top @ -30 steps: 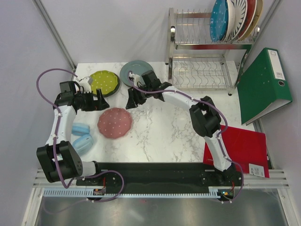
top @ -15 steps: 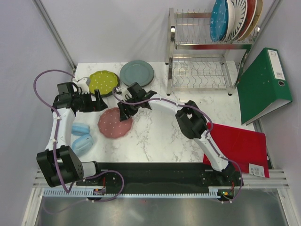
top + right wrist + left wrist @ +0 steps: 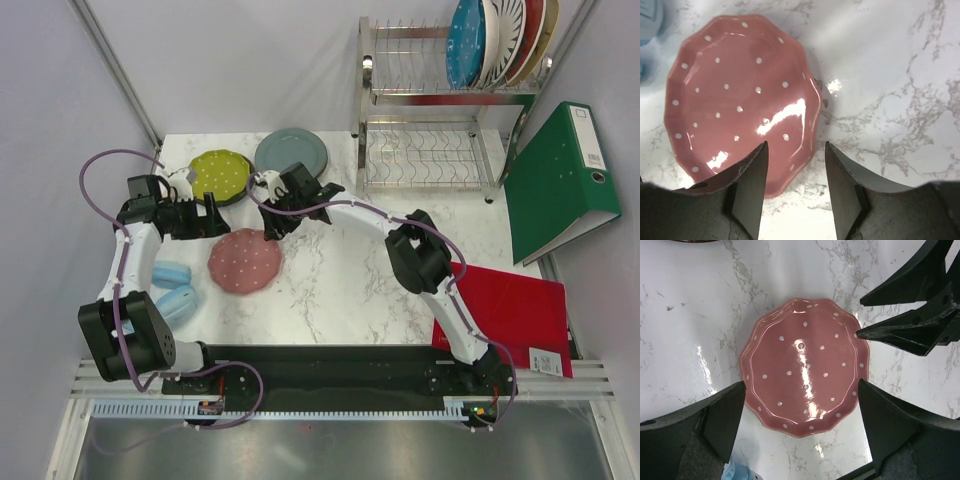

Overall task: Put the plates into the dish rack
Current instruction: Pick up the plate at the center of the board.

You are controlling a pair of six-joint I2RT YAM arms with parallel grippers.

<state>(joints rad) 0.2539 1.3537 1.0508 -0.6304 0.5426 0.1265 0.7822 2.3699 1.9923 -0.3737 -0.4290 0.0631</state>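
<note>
Brought over the scalloped pink white-dotted ceramic plate (image 3: 243, 262), the right gripper (image 3: 795, 147) is held part-open, empty; the left gripper (image 3: 801, 385) is spread wide above it; pickup is expected.

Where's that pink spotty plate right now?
In the top view the pink plate lies flat on the left half of the marble table, just on the near side of the lime plate, with two pale blue objects at its left.
</note>
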